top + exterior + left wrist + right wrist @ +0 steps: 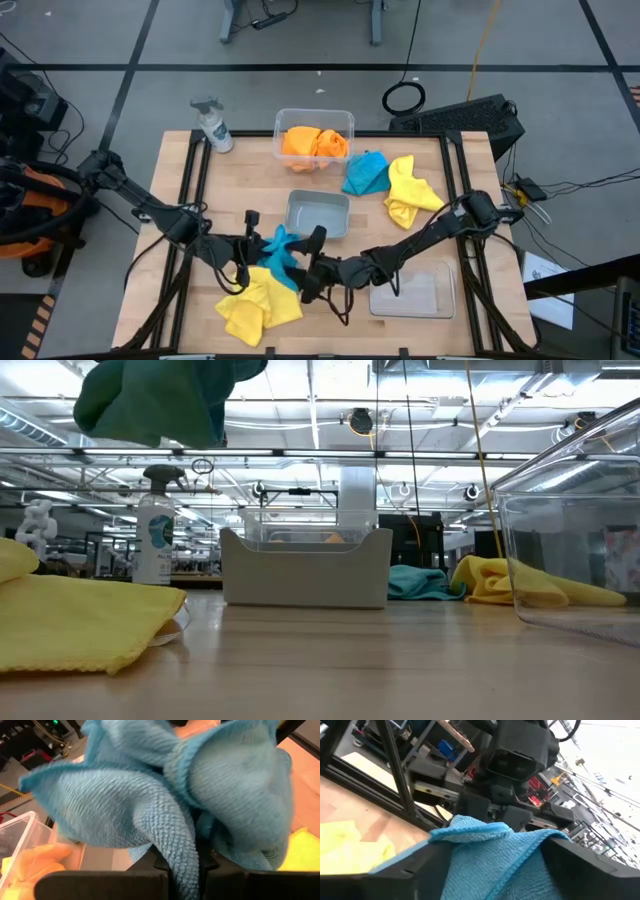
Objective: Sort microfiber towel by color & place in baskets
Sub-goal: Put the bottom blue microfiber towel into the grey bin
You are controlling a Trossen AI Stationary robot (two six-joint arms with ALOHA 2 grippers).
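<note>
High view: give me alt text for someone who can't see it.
Both end effectors, left and right, meet on a blue towel above a yellow towel. Two orange towels fill the far basket; blue and yellow towels lie beside it.

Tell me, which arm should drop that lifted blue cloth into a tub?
Probably the left. Its end effector is clamped on the blue cloth, held above the table, just beside the small tub; the right end effector also meets it.
</note>
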